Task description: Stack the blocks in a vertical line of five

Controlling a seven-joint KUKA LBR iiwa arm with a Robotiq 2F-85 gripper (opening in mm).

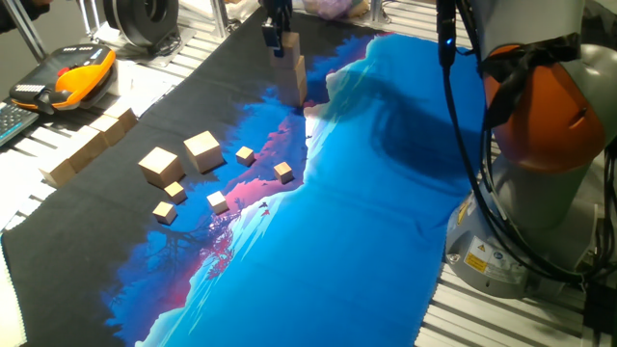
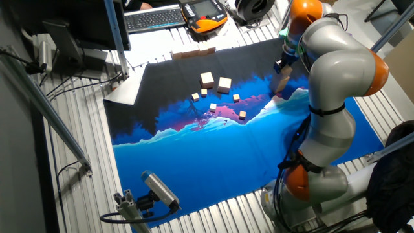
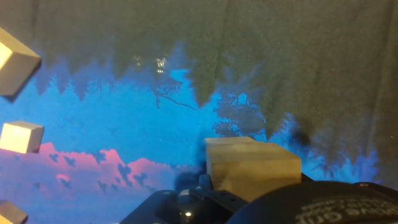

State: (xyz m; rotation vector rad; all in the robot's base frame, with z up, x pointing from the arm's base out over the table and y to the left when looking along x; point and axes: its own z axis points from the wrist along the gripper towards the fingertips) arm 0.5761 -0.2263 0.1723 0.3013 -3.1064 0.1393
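At the top centre of one fixed view a stack of wooden blocks (image 1: 293, 75) rises from the printed cloth (image 1: 386, 193), three cubes high as far as I can judge, with the gripper (image 1: 278, 37) down at the topmost cube. Its fingers are clamped on that cube, though the view is distant, and the hand view shows a block's top (image 3: 252, 167) close under the housing.

Two more blocks (image 1: 181, 158) sit side by side at left centre, just apart, among tiny cubes (image 1: 245, 154) scattered to their right and below. A row of wooden cubes lies along the cloth's left edge.

The blocks look light, rigid and unbreakable, with flat, dry wooden faces that should give fair friction. The sound hold is across two opposite side faces, near mid-height and squarely, so a cube stays level. The stack leans slightly, so each placement needs centring.
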